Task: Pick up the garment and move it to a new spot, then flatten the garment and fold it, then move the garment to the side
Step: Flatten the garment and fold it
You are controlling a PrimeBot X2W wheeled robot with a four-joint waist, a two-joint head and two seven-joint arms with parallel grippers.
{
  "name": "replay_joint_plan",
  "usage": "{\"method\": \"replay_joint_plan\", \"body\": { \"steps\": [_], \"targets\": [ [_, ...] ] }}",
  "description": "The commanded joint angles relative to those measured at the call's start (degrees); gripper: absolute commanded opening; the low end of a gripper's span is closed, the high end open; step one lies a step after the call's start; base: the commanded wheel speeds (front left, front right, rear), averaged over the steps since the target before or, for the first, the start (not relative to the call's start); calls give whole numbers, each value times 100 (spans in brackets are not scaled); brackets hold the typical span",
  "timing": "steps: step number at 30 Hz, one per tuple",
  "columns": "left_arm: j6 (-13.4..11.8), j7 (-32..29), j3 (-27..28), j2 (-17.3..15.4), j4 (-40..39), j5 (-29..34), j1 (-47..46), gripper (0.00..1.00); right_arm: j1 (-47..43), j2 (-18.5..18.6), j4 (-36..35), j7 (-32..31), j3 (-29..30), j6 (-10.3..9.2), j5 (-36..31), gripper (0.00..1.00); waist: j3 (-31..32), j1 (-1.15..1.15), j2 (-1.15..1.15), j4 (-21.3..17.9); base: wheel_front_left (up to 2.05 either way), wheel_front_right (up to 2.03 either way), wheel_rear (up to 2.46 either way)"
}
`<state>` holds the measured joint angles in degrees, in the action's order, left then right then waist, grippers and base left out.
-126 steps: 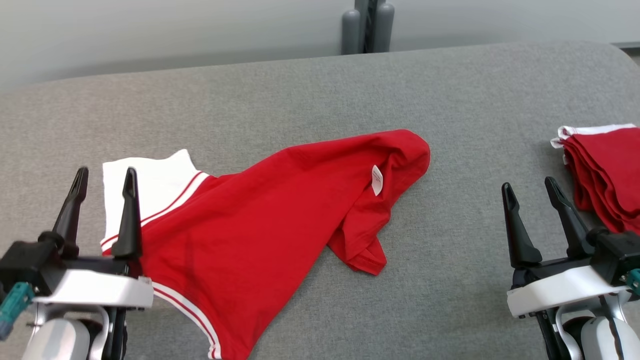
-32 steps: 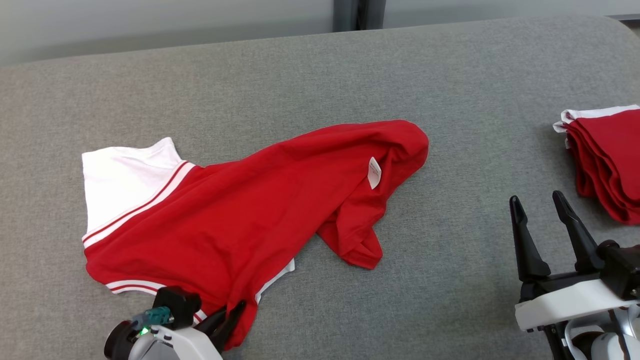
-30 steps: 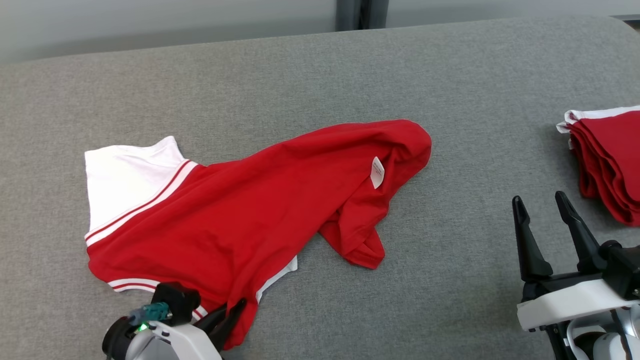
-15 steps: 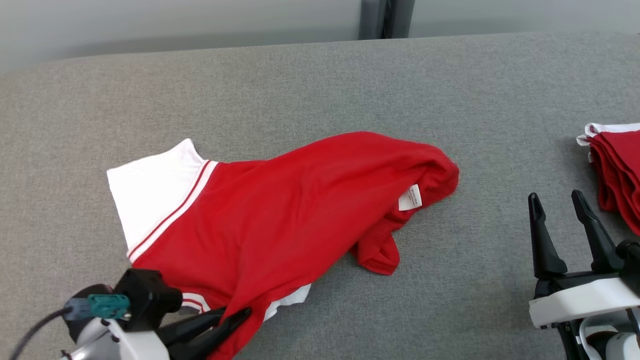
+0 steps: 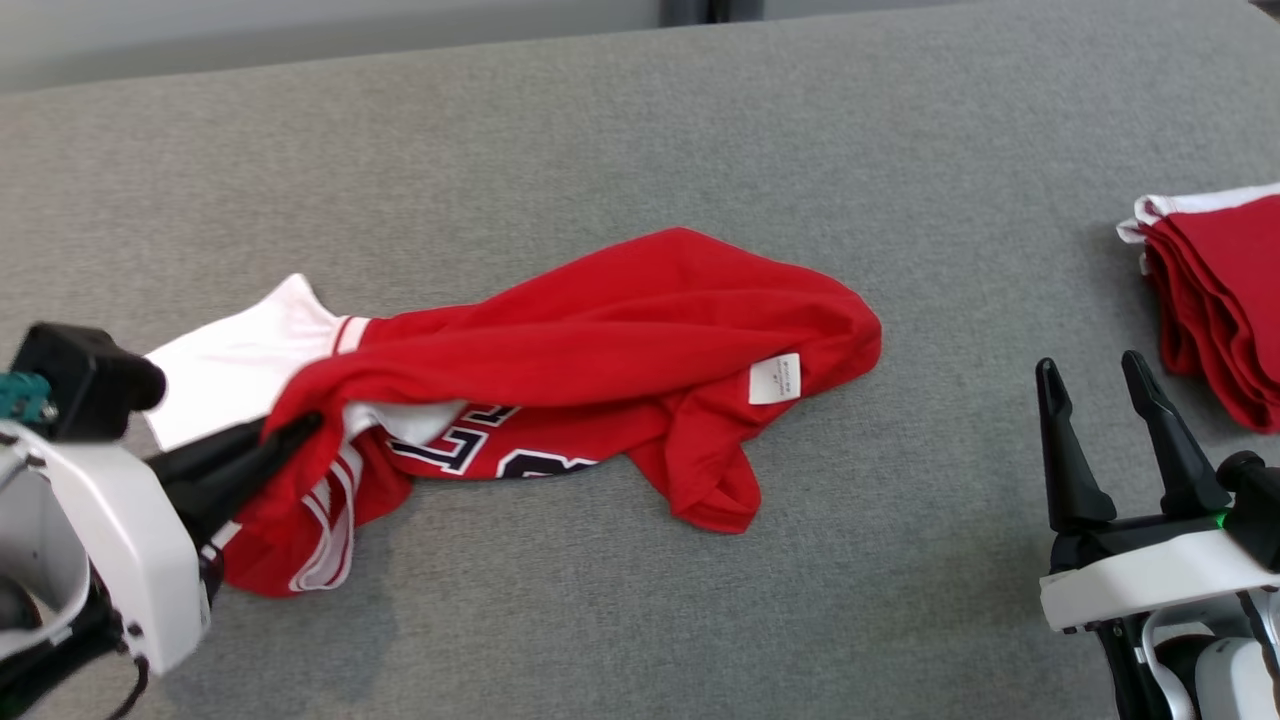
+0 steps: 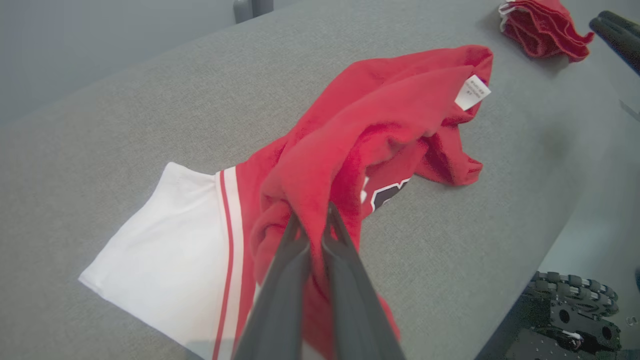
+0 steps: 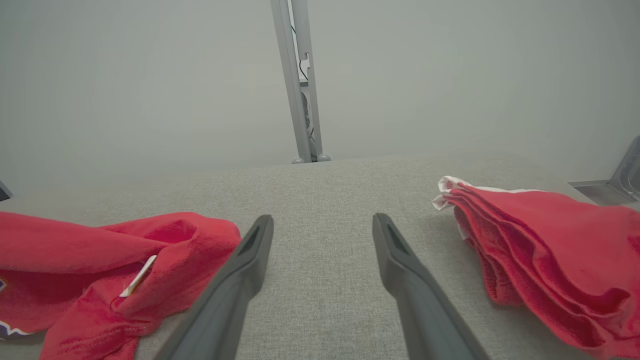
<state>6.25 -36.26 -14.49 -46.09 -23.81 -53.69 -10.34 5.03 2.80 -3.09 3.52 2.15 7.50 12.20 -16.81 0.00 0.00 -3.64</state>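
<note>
The grey table [image 5: 600,120] carries the red garment [image 5: 600,320] across its left and middle, rumpled, with its white sleeve flat at the left. A folded red stack [image 5: 1220,290] lies at the far right. The left gripper [image 5: 290,435] reaches in from the near left, fingers slanting toward the far right, pinched on the garment's raised edge. The right gripper [image 5: 1088,362] hovers at the near right, fingers spread wide and pointing far, holding nothing. A white label [image 5: 775,378] shows at the garment's right end.

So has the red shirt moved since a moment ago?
Yes. The shirt has: the left fingers pulled its near hem up and leftward, away from the folded pile; its tagged end barely shifted.
</note>
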Motion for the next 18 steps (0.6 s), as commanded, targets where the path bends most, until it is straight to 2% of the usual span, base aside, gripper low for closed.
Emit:
{"method": "replay_joint_plan", "body": {
  "steps": [1, 5, 8, 10, 11, 14, 18],
  "targets": [
    [23, 12, -7, 8, 244, 60, -220, 0, 84, 22, 13, 15, -16, -2, 36, 100, -153, 0, 0, -164, 0, 0, 0],
    [62, 137, -115, 137, 1060, 233, -754, 0, 167, 22, 75, 59, -81, -2, 94, 100, -340, 0, 0, -342, 0, 0, 0],
    [85, 467, -247, 317, 1808, 494, -1153, 0, 217, 23, 147, 121, -141, -2, 150, 100, -487, 0, 0, -466, 0, 0, 0],
    [89, 688, -255, 387, 2122, 614, -1315, 75, 258, 21, 174, 154, -172, -2, 169, 100, -548, 0, 0, -499, 0, 0, 0],
    [93, 828, -252, 428, 2271, 698, -1388, 100, 264, 23, 190, 173, -166, -2, 178, 100, -573, 0, 0, -504, 0, 0, 0],
    [81, 1265, -216, 581, 2634, 878, -1528, 100, 290, 22, 228, 200, -169, -2, 191, 100, -622, 0, 0, -492, 0, 0, 0],
    [-104, 2067, -35, 860, 2968, 1112, -1672, 100, 342, 23, 253, 244, -186, -2, 192, 100, -641, 0, 0, -428, 0, 0, 0]
  ]
}}
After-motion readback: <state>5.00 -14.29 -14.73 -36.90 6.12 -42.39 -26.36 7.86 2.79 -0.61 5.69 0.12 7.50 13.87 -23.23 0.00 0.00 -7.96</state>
